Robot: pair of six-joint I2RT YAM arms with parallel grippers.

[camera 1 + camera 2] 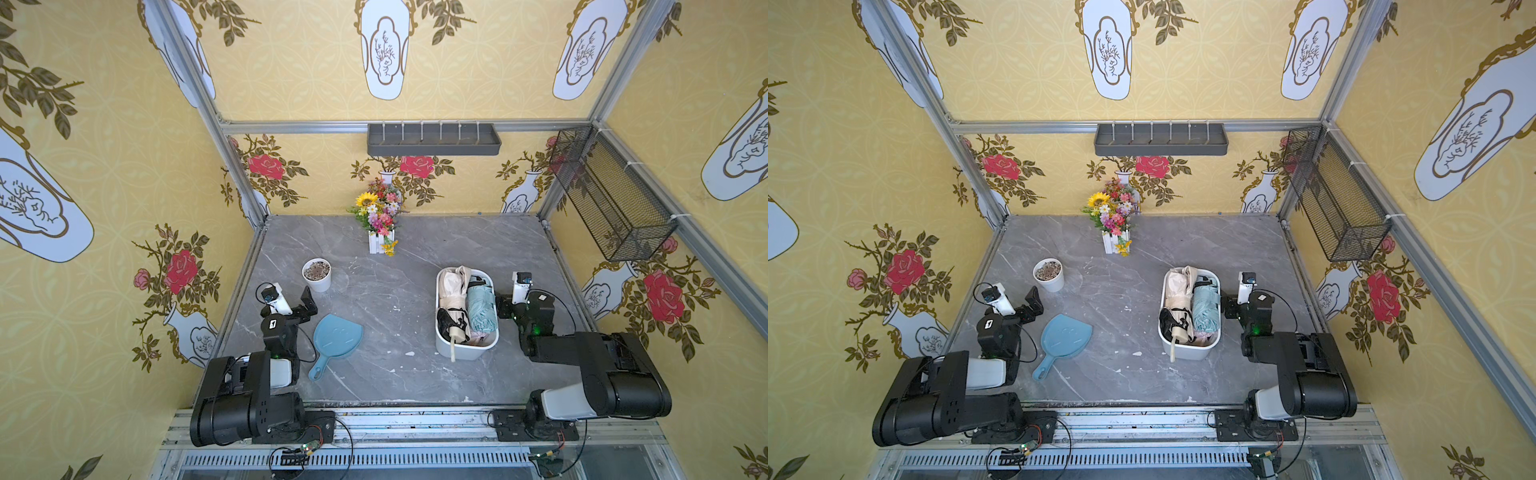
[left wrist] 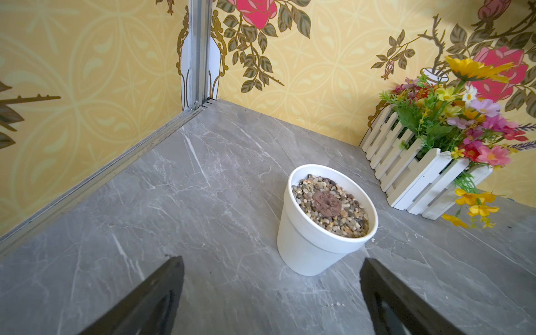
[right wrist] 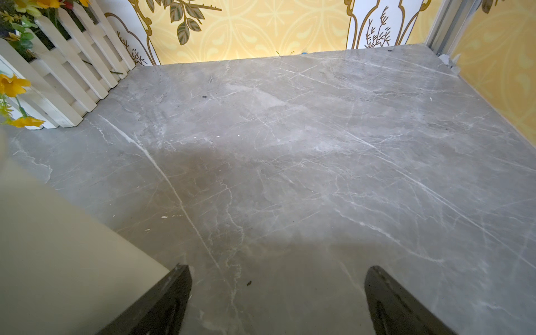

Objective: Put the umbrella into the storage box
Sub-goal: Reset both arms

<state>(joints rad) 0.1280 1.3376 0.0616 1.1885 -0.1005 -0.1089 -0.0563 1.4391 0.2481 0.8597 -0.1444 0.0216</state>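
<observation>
The left fingers (image 2: 162,295) stand spread and empty near the pebble pot (image 1: 316,274). Right of the blue dustpan (image 1: 336,334), the umbrellas (image 1: 482,309) already lie in the storage box (image 1: 465,353), one handle (image 1: 452,349) overhanging its rim. The right fingers (image 3: 391,301), spread and empty, sit just beside the box; a careless swing could knock it.
</observation>
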